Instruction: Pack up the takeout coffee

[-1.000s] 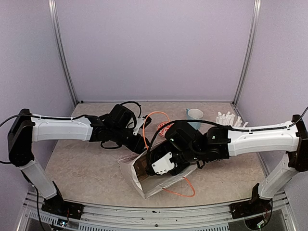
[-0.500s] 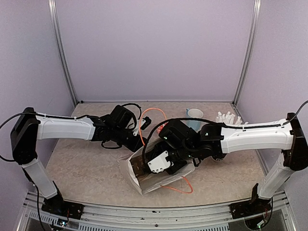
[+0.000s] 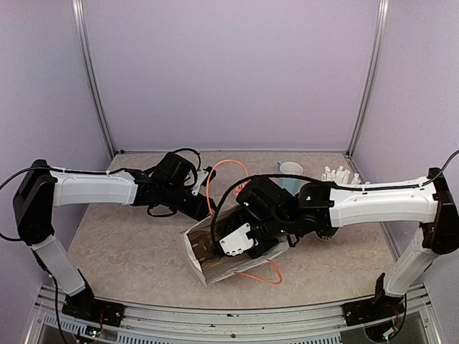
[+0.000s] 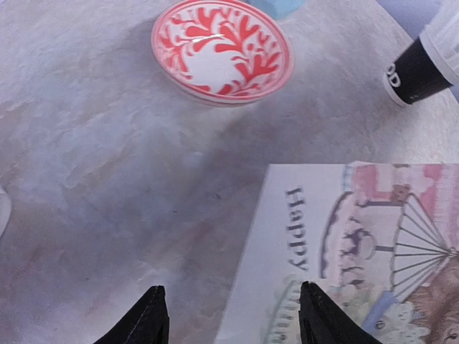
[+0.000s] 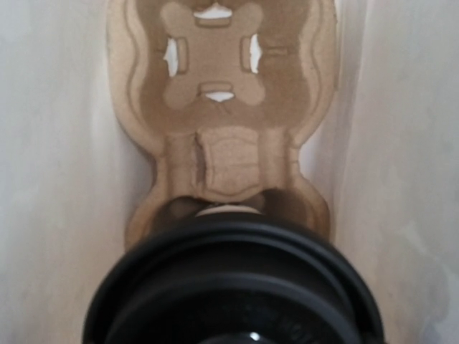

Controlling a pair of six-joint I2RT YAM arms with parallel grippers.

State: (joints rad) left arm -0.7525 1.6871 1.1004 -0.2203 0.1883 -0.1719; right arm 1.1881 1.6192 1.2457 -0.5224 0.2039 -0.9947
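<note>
Over the edge of the bag (image 4: 337, 236), the left gripper (image 4: 231, 319) hangs with jaws apart, holding nothing. Inside the bag, a black-lidded cup (image 5: 233, 287) sits at the carrier's (image 5: 222, 93) near end, right before the right gripper (image 3: 226, 249); the lid hides its jaws, so I cannot tell its grip.

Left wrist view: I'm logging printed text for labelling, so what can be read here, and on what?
"Happy": on the printed paper bag, running sideways.
Second word beneath it: cut off at the frame edge, unreadable.
White letters on the black end of the white object: partly hidden, perhaps "OD".
Red-patterned bowl: no text.
</note>
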